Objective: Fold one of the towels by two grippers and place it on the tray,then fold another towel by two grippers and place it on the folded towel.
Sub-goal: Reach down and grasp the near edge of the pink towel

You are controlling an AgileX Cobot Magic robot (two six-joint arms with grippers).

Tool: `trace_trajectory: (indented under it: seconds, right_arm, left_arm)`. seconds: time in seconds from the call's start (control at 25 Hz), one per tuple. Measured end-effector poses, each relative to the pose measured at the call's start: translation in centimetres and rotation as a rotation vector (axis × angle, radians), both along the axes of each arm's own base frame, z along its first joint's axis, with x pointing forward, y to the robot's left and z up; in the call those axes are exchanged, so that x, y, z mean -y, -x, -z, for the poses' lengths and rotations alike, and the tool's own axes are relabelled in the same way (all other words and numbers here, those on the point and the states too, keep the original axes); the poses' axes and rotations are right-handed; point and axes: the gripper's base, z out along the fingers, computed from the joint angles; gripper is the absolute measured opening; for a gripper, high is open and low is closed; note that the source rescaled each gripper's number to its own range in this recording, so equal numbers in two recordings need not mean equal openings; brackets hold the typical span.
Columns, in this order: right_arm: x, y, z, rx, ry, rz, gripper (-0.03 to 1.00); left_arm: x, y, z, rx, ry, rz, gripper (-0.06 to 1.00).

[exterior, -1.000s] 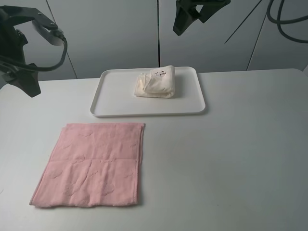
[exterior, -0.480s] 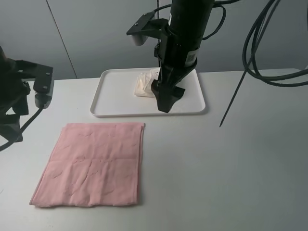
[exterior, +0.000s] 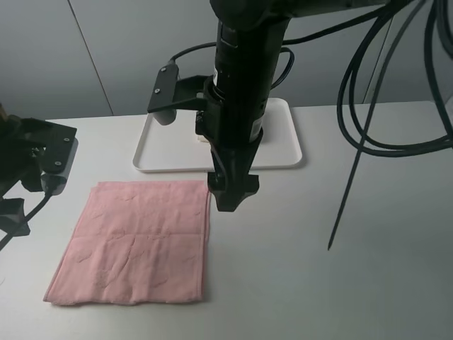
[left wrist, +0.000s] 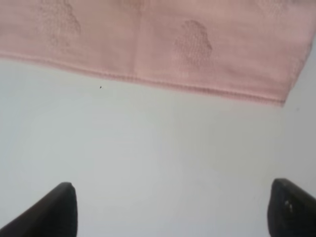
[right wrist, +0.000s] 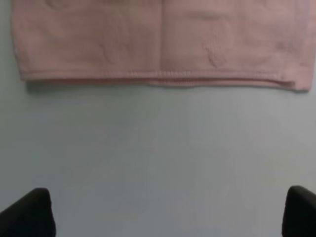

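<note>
Exterior high view had the pink towel point(exterior: 134, 241) lying flat on the table point(exterior: 340, 269) in front of the tray point(exterior: 166, 161), your right gripper point(exterior: 232, 202) just beside its far right corner and your left gripper point(exterior: 15, 218) off its left edge; both wrist views showed jaws spread wide, holding nothing. Towel looked light, soft and floppy, so you probably needed matching pinches at two corners of one edge or it would sag.
</note>
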Motion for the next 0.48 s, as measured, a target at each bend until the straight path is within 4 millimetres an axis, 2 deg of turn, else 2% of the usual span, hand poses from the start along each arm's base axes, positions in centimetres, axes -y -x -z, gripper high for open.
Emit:
trace_trajectory:
  seconds: [0.32,0.48]
  right_arm:
    - [-1.8,3.3,3.0,0.032,-0.029,-0.088,1.0]
    - [-2.8,4.1,5.2,0.016,-0.008,-0.097,1.0]
  left_arm:
    - [-0.6,2.3,3.5,-0.037,-0.009,0.103,0.99]
    - [-0.7,3.2,4.6,-0.037,-0.004,0.138,0.99]
